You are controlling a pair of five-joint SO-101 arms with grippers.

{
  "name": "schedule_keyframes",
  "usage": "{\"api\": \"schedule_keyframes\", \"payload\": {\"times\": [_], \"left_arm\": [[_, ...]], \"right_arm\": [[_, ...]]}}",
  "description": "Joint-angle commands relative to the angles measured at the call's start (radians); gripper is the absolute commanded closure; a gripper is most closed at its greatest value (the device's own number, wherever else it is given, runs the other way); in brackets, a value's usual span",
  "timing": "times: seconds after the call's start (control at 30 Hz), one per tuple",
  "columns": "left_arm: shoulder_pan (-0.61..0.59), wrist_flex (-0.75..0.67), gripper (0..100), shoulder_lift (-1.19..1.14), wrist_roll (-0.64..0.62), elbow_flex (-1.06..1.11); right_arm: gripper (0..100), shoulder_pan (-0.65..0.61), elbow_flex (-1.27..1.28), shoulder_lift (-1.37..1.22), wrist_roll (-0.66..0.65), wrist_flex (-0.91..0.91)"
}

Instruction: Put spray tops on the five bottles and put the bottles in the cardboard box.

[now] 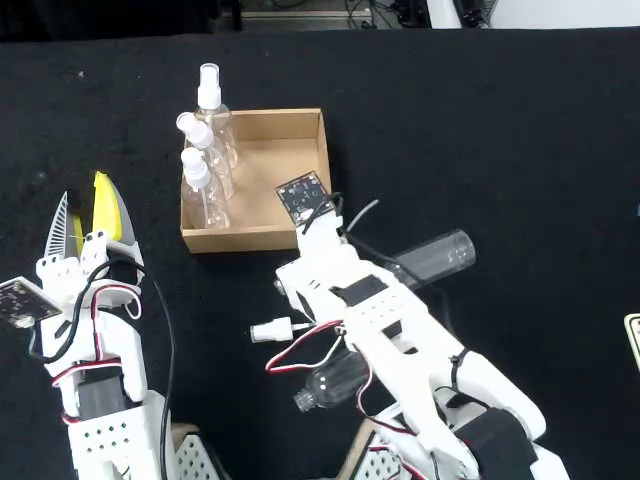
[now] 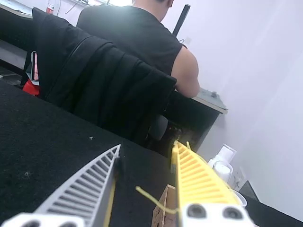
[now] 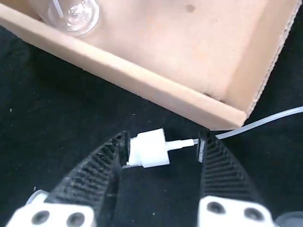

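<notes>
- The right claw [image 3: 162, 138] is gaping wide, straddling a spray top [image 3: 149, 150] lying on the desk [image 3: 47, 118] just beside the cardboard box [image 3: 142, 85].
- The left claw [image 1: 82, 195] is hanging open, holding nothing.
- Three capped bottles [image 1: 215, 170] are standing in the box.

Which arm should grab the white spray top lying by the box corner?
Right. Its claw is open around the spray top, just outside the cardboard box. The left claw is open and empty, out past the box's opposite end.
</notes>
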State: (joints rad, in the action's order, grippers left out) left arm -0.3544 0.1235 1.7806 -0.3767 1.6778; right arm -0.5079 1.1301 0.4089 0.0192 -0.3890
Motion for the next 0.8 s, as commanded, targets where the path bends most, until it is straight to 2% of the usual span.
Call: {"api": "schedule_keyframes", "payload": {"times": [0.0,0.47,0.77], "left_arm": [[-0.008,-0.020,85,0.002,-0.008,0.024],[-0.008,-0.021,85,0.002,-0.009,0.024],[-0.008,-0.021,85,0.002,-0.008,0.024]], "right_arm": [[79.4,0.020,-0.012,0.036,0.006,0.028],[79.4,0.002,-0.064,-0.090,0.008,0.025],[79.4,-0.201,-0.061,-0.085,0.006,0.018]]}}
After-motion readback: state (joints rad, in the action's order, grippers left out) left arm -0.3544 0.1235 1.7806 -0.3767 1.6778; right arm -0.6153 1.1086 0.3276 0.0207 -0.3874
